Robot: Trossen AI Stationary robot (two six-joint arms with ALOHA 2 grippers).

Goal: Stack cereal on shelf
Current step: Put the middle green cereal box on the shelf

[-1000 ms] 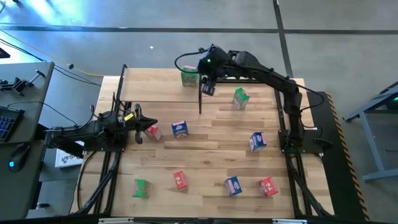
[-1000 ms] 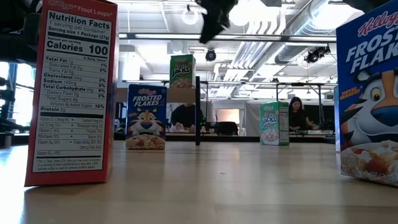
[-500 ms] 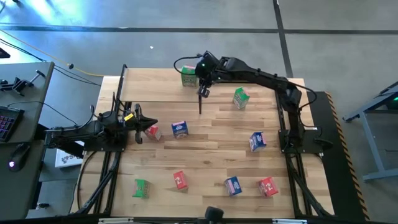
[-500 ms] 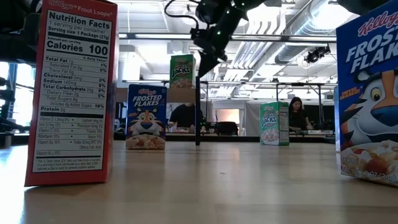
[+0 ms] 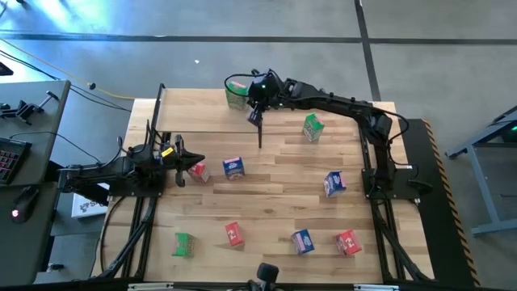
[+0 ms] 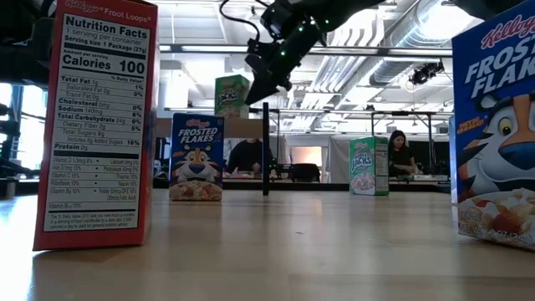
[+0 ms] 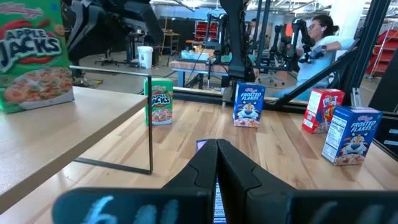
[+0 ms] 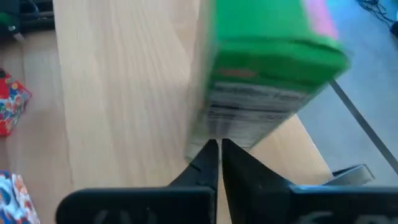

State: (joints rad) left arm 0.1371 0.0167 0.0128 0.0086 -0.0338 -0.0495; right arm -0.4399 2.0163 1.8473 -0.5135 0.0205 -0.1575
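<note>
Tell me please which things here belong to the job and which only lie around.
Job: green cereal box on the shelf; shelf; eight more boxes on the table, e.g. blue; right gripper, shut beside that green box.

Lying around: keyboard; left gripper, parked.

Red box [image 6: 94, 125]: "Froot Loops", "Nutrition Facts", "Calories 100". Blue boxes [image 6: 196, 155]: "Frosted Flakes"; the one [image 6: 495, 117] at the table's near edge adds "Kellogg's". Green box [image 7: 34, 56]: "Apple Jacks".
</note>
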